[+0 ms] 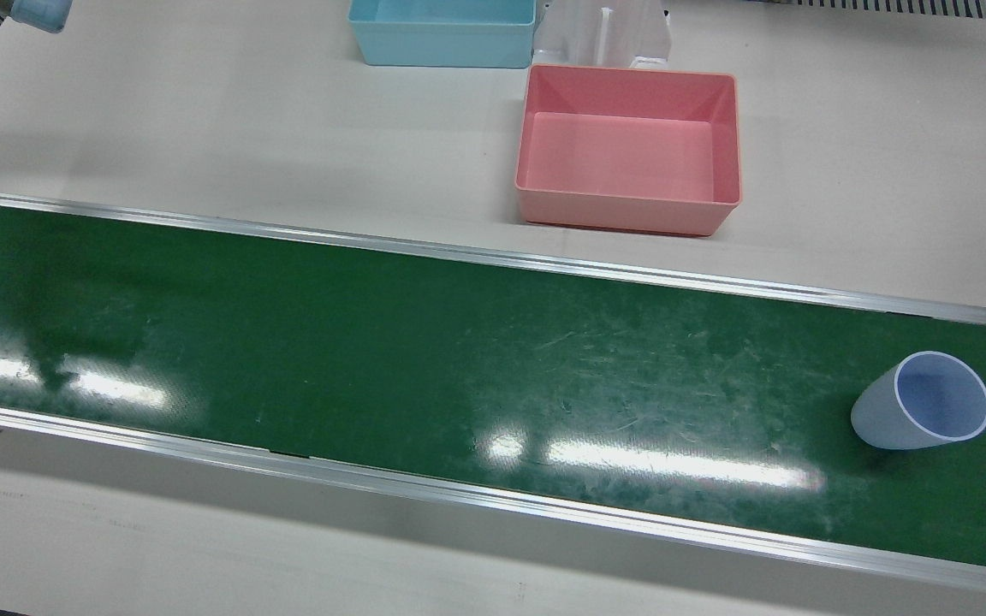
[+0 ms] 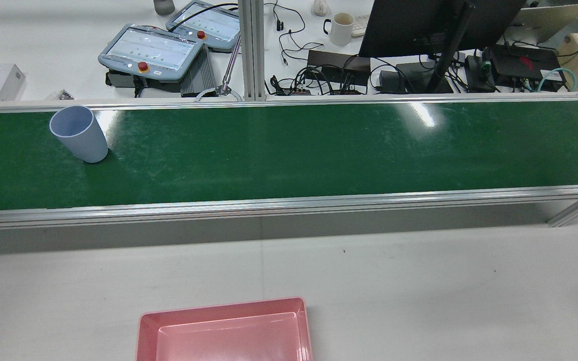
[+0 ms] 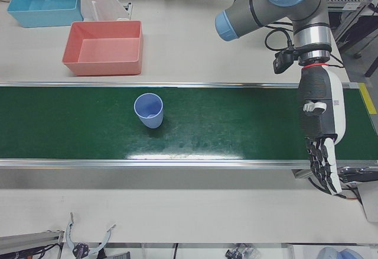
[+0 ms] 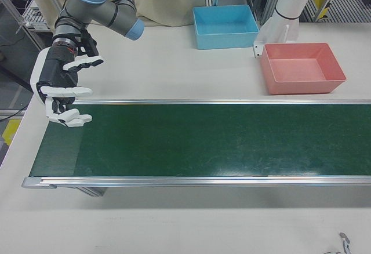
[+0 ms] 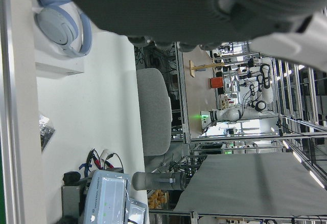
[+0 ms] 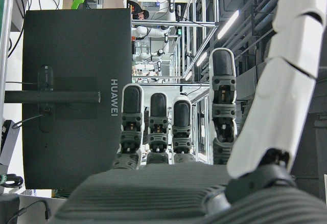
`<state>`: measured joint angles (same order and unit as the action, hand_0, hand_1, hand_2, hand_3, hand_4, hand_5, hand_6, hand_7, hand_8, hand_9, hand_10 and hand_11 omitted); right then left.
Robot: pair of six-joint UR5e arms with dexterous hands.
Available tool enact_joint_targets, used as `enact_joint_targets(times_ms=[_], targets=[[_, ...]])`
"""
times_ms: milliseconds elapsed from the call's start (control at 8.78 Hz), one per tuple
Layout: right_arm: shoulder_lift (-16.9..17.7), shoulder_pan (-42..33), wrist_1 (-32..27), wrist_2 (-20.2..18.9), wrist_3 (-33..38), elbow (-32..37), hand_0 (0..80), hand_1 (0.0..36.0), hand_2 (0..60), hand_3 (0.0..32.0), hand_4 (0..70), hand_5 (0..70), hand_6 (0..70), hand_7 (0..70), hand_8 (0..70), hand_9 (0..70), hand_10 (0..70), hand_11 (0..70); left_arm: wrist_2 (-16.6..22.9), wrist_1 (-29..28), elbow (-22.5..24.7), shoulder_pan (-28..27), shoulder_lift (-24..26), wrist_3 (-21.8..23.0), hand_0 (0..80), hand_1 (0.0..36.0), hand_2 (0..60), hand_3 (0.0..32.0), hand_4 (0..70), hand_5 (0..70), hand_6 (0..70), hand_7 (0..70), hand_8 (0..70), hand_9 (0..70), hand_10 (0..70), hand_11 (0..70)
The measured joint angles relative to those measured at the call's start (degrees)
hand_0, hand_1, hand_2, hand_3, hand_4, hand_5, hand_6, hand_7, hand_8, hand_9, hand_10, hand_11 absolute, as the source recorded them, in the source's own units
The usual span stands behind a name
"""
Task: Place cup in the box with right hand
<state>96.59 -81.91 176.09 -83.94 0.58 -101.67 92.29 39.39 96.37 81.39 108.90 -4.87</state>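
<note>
A pale blue cup [image 1: 921, 400] [image 2: 79, 134] [image 3: 149, 110] stands upright on the green conveyor belt [image 1: 373, 359], on the half before my left arm. The empty pink box [image 1: 621, 154] [image 2: 224, 333] [image 3: 103, 49] [image 4: 298, 68] sits on the white table beside the belt. My right hand [image 4: 61, 89] [image 6: 179, 132] hovers open over the far opposite end of the belt, fingers apart, holding nothing. At the other end my left hand [image 3: 322, 135] [image 5: 194, 9] hangs open with its fingers stretched out, well away from the cup.
A light blue box [image 1: 442, 34] [image 4: 226, 19] and a white arm pedestal [image 1: 604, 34] stand behind the pink box. Beyond the belt lie teach pendants [image 2: 151, 50], a monitor [image 2: 419, 25], cables and a mug [image 2: 341, 27].
</note>
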Motion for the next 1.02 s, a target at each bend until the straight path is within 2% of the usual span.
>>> enact_joint_targets(times_ms=[342, 569, 1025], targets=[[0.02, 0.00, 0.06, 0.00, -0.05, 0.14, 52.3, 13.9, 6.4, 0.0, 64.8, 6.5, 15.1, 54.7, 21.7, 34.9, 27.2, 39.7, 0.00, -0.02, -0.04, 0.00, 0.00, 0.03, 0.0, 0.0, 0.0, 0.0, 0.0, 0.0, 0.0, 0.0, 0.0, 0.0, 0.0, 0.0], [0.01, 0.00, 0.06, 0.00, -0.02, 0.22, 52.6, 14.5, 6.0, 0.0, 63.5, 6.4, 14.4, 52.8, 20.5, 33.0, 24.4, 35.7, 0.00, -0.01, -0.02, 0.00, 0.00, 0.03, 0.0, 0.0, 0.0, 0.0, 0.0, 0.0, 0.0, 0.0, 0.0, 0.0, 0.0, 0.0], [0.01, 0.00, 0.04, 0.00, -0.05, 0.15, 52.6, 14.5, 6.1, 0.0, 62.6, 6.5, 14.6, 53.1, 20.7, 33.2, 25.3, 37.0, 0.00, -0.01, 0.03, 0.00, 0.00, 0.03, 0.0, 0.0, 0.0, 0.0, 0.0, 0.0, 0.0, 0.0, 0.0, 0.0, 0.0, 0.0]])
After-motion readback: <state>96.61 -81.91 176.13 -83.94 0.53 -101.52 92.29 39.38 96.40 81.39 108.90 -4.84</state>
